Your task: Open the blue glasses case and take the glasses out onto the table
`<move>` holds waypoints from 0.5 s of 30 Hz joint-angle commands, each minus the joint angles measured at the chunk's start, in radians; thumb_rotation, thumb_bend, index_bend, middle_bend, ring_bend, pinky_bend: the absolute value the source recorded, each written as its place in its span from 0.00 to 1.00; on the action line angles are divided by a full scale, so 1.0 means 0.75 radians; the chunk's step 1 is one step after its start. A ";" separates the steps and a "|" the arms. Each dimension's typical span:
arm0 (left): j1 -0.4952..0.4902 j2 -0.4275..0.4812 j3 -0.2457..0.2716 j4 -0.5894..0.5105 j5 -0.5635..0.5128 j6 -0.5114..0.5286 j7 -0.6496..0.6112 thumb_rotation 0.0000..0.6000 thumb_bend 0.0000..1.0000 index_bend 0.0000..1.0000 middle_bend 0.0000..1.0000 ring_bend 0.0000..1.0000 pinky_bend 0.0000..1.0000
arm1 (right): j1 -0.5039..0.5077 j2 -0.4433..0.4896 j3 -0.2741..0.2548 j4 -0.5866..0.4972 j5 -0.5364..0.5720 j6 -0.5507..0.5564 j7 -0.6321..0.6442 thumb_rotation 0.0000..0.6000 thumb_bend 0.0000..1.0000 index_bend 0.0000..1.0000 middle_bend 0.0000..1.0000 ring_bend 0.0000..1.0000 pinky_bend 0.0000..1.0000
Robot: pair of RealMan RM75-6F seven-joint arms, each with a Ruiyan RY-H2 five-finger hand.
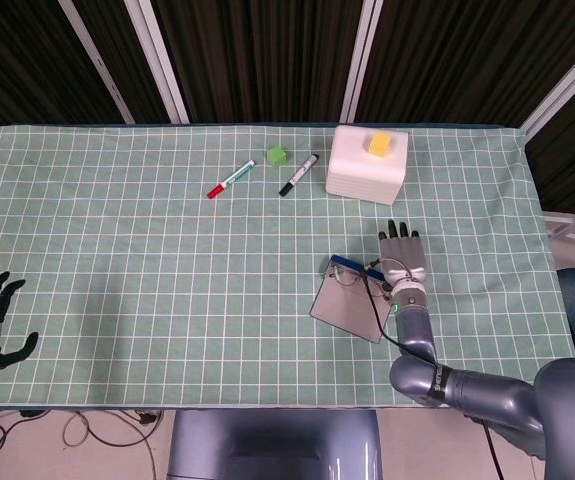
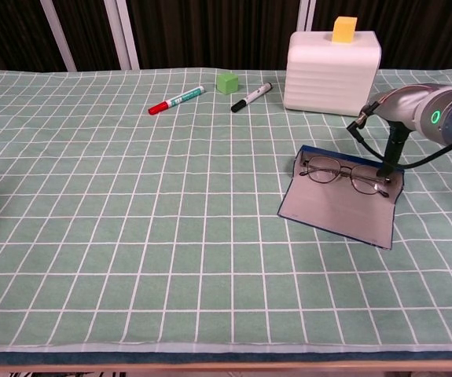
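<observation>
One slip worries us: our right hand (image 1: 401, 257), fingers spread, holding nothing, could drag the flat open blue glasses case (image 2: 342, 206) and dislodge the thin wire-framed glasses (image 2: 342, 174).

Robot test lab, by the look: counter (image 1: 117, 260) under green grid cloth, dark pleated curtains (image 1: 257, 55) behind, loose cables (image 1: 87, 428) at the front edge.

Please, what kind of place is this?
Probably a robot test lab: a table under a green checked cloth, dark curtains behind, and props such as markers and an open glasses case near the right hand.
</observation>
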 commanded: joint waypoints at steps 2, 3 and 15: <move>0.000 0.000 0.000 -0.002 -0.002 0.000 0.002 1.00 0.31 0.13 0.00 0.00 0.00 | 0.012 -0.015 0.010 0.036 -0.001 -0.014 -0.017 1.00 0.23 0.19 0.02 0.00 0.19; 0.000 0.000 0.000 -0.002 -0.002 0.000 0.002 1.00 0.31 0.13 0.00 0.00 0.00 | 0.015 -0.021 0.011 0.047 -0.005 -0.015 -0.020 1.00 0.23 0.19 0.02 0.00 0.19; -0.001 0.002 0.000 -0.003 -0.002 -0.002 0.001 1.00 0.31 0.13 0.00 0.00 0.00 | 0.055 -0.113 0.054 0.164 -0.017 -0.039 -0.044 1.00 0.23 0.19 0.02 0.00 0.19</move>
